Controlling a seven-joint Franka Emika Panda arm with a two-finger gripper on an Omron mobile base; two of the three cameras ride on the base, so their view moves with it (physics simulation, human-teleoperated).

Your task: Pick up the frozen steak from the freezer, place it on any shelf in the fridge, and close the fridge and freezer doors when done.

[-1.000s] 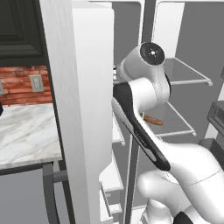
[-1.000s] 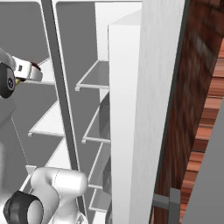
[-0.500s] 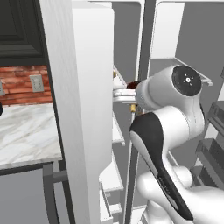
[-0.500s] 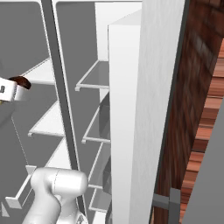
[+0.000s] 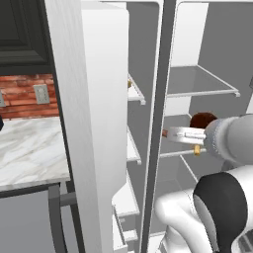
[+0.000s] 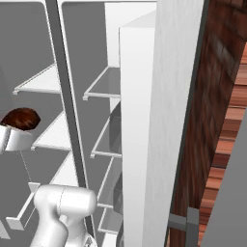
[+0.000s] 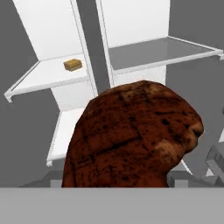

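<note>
The frozen steak [image 7: 131,135], a dark red-brown slab, takes up the middle of the hand view and hides the fingertips. My gripper [image 5: 195,129] is shut on it. It holds the steak [image 5: 202,120] in the air in front of the right compartment, just right of the central divider [image 5: 159,123] and below a glass shelf [image 5: 200,81]. From the right base the steak [image 6: 20,117] sits atop the gripper [image 6: 14,131] at the far left, before the open shelves.
Both doors stand open: one white door [image 5: 94,123] at left, the other [image 6: 144,120] at right against a brick wall [image 6: 217,120]. A small tan block [image 7: 72,64] lies on a left-compartment shelf. A marble counter [image 5: 24,153] lies to the left.
The hand with the steak has moved right across the divider and lower. The arm's big joint has swung down and to the right in the left base view.
</note>
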